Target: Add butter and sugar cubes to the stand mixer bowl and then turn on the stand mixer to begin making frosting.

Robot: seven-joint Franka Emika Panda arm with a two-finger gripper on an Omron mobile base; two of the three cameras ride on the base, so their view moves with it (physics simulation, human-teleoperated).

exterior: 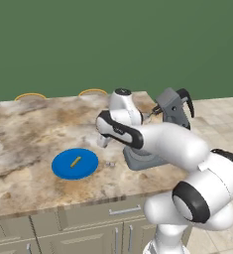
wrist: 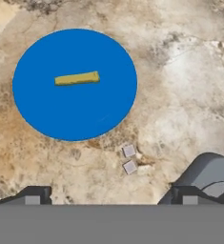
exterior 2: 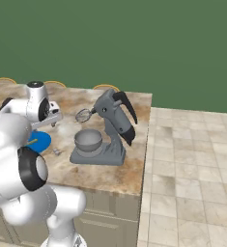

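grey stand mixer bowl (wrist: 209, 174) half cut off

The white arm rises from the base, bends at its dark elbow and reaches forward over the counter (exterior: 19, 134), its wrist turned downward above the stone top. The gripper (wrist: 111, 200) hangs over the counter with its jaws spread wide and empty, one dark fingertip (wrist: 33, 196) at each side.

We see the bench (exterior: 29, 129) from behind the arm, left and right, both views sharing the blue plate (exterior: 75, 163) and stand mixer (exterior 2: 110, 128). Our hand view looks down on it closely.
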